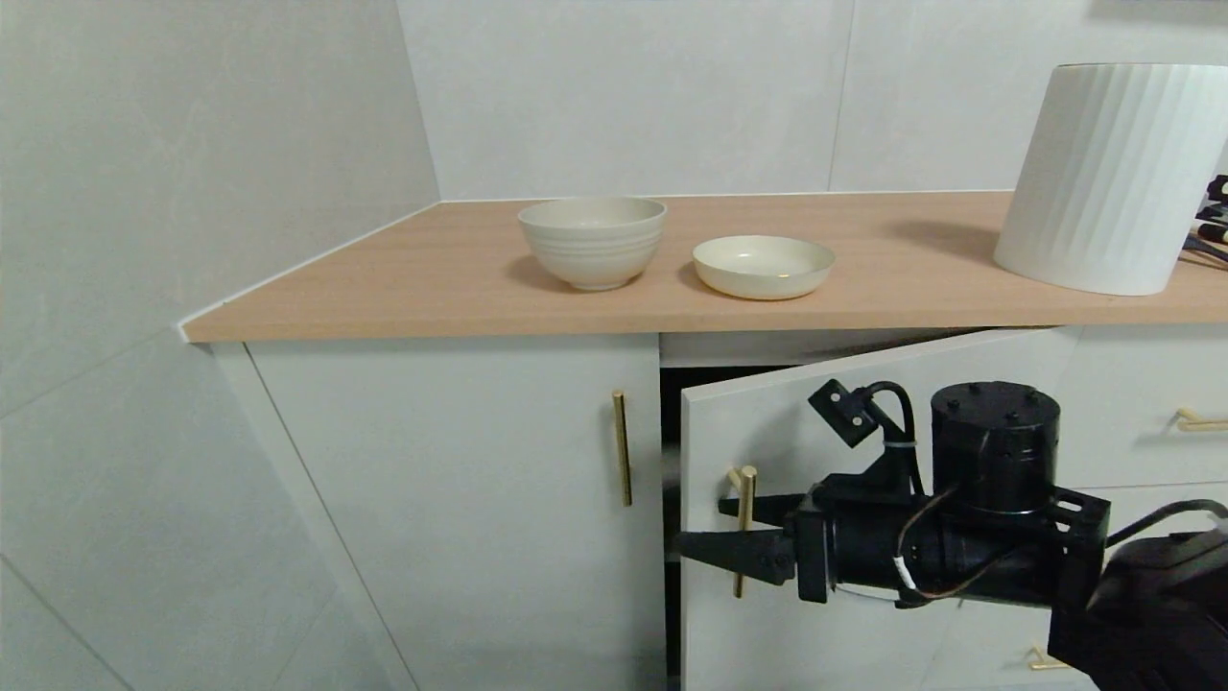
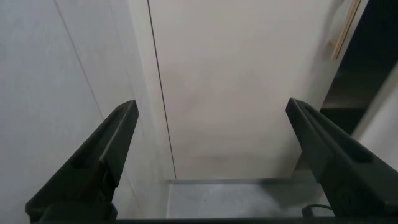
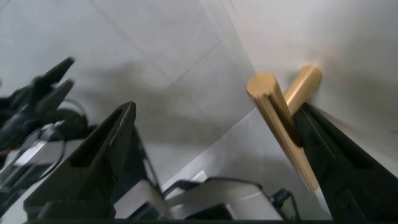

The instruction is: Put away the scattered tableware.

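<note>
Up above the right pincer [image 1: 705,526], the bowl [image 1: 593,240] and dish [image 1: 764,266] sit on the worktop [image 1: 384,278]. Pincer's released, straddling the door handle [image 1: 747,480]; probably best to hook it and pull wide, slowly.

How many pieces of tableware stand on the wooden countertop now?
2. A deep bowl stands to the left; a shallow dish sits just right of it, apart from it. More could be hidden behind the white ribbed container.

bowl [image 1: 593,240], dish [image 1: 763,266], right pincer [image 1: 700,525] astride door handle [image 1: 743,521]
</note>
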Robot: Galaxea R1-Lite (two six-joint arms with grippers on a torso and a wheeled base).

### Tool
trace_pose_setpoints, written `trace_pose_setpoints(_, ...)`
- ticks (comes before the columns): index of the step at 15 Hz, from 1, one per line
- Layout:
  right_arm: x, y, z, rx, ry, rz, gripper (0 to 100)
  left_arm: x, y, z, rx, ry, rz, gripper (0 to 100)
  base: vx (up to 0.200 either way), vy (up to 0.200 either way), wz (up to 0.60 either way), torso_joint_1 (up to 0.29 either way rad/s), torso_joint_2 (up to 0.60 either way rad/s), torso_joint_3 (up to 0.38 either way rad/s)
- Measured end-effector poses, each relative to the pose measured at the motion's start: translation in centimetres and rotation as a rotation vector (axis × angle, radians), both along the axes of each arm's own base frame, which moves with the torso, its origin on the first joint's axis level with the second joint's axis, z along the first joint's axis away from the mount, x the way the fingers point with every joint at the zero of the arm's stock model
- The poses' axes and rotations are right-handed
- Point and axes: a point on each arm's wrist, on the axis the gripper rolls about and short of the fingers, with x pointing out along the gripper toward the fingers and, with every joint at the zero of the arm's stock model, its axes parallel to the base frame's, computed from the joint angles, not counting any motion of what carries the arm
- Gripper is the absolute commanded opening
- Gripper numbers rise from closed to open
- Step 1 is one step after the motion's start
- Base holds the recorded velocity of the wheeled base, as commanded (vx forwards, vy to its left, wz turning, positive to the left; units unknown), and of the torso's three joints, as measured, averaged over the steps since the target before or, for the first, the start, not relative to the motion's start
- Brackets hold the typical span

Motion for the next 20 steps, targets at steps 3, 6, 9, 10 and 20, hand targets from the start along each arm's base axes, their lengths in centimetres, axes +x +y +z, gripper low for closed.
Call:
trace_pose_setpoints(3, -1.6, -0.8, 0.2, -0.002, 0.0, 0.02, 100, 0.0, 0.0, 0.0, 0.003, 0.0, -0.001, 100, 0.0, 0.0, 0.0, 0.0, 0.0, 0.0)
trace_pose_setpoints(6, -2.4, -1.3, 0.2, -0.004, 0.006, 0.024, 100, 0.0, 0.0, 0.0, 0.002, 0.0, 0.0, 100, 0.0, 0.0, 0.0, 0.0, 0.0, 0.0)
trace_pose_setpoints(9, -2.9, -1.7, 0.5, 0.003, -0.001, 0.025, 100, 0.0, 0.0, 0.0, 0.012, -0.001, -0.002, 100, 0.0, 0.0, 0.0, 0.0, 0.0, 0.0)
trace_pose_setpoints(10, -2.9, -1.7, 0.6, 0.004, -0.003, 0.025, 100, 0.0, 0.0, 0.0, 0.013, -0.004, -0.002, 100, 0.0, 0.0, 0.0, 0.0, 0.0, 0.0)
trace_pose_setpoints(20, -3.1, -1.9, 0.7, 0.004, -0.009, 0.023, 100, -0.8, -1.1, 12.0, -0.17, 0.048, -0.554, 100, 0.0, 0.0, 0.0, 0.0, 0.0, 0.0)
